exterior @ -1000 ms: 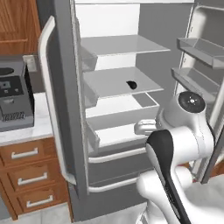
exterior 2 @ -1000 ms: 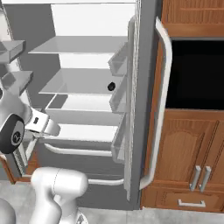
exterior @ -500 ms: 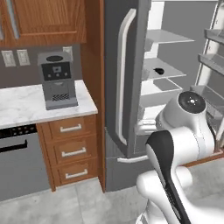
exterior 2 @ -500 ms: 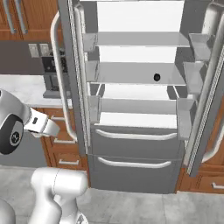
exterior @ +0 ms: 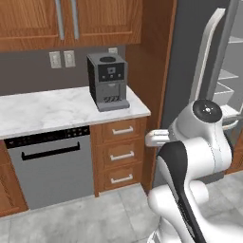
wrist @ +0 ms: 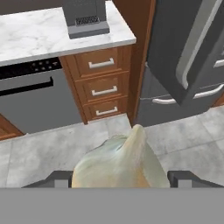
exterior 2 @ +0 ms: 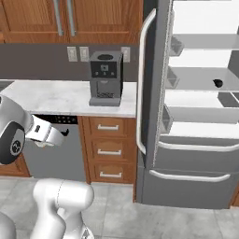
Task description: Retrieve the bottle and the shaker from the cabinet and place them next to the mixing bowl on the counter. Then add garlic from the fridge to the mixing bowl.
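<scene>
A pale garlic bulb [wrist: 121, 159] sits between the two dark fingertips of my gripper [wrist: 119, 178], which is shut on it, above the grey tiled floor. From the right base view the gripper [exterior 2: 50, 140] hangs low at the left, in front of the dishwasher. The fridge [exterior 2: 196, 121] stands open at the right, with its door [exterior: 209, 61] swung out. Wooden wall cabinets [exterior: 71, 21] hang shut over the marble counter [exterior: 52, 109]. The bottle, the shaker and the mixing bowl are out of view.
A grey coffee machine [exterior: 108, 80] stands on the counter's right end. Below it are a dishwasher [exterior: 50, 166] and three wooden drawers [exterior: 121, 152]. A small dark thing [exterior 2: 217, 83] lies on a fridge shelf. Open tiled floor [wrist: 52, 144] lies in front.
The whole picture has shifted: the base has swung left, away from the open fridge, and the counter with the coffee machine has come into view. The garlic stays in the gripper.
</scene>
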Controlling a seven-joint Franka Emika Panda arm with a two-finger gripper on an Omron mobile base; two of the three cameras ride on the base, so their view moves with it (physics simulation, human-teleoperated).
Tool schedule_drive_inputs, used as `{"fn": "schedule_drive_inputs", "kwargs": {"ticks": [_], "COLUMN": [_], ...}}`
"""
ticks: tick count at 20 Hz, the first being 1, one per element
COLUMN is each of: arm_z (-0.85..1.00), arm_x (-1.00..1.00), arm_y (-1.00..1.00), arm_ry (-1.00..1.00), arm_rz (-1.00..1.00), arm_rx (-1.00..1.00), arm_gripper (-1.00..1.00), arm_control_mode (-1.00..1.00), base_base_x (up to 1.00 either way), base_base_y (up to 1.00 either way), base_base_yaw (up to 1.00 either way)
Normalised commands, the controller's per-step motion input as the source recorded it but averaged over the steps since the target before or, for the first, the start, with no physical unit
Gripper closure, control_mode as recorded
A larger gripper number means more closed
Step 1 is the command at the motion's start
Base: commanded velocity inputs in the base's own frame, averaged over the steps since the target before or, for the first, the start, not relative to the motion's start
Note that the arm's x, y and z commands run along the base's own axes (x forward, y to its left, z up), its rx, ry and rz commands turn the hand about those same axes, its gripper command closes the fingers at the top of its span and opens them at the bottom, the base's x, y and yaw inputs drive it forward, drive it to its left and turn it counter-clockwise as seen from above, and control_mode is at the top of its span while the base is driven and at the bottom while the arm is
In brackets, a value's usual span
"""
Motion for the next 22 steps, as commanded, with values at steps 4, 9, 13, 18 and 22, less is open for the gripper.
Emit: {"fn": "schedule_drive_inputs", "kwargs": {"ticks": [4,9,13,18,22], "arm_z": [0.0,0.0,0.0,0.0,0.0], "arm_x": [0.0,0.0,0.0,0.0,0.0], "arm_y": [0.0,0.0,0.0,0.0,0.0], "arm_ry": [0.0,0.0,0.0,0.0,0.0], "arm_rz": [0.0,0.0,0.0,0.0,0.0], "arm_rx": [0.0,0.0,0.0,0.0,0.0], "arm_gripper": [1.0,1.0,1.0,1.0,1.0], "arm_control_mode": [1.0,1.0,1.0,1.0,1.0], "base_base_x": [-0.18,-0.01,0.0,0.07,0.02], "base_base_y": [1.0,1.0,1.0,1.0,1.0], "base_base_yaw": [0.01,0.01,0.01,0.0,0.0]}}
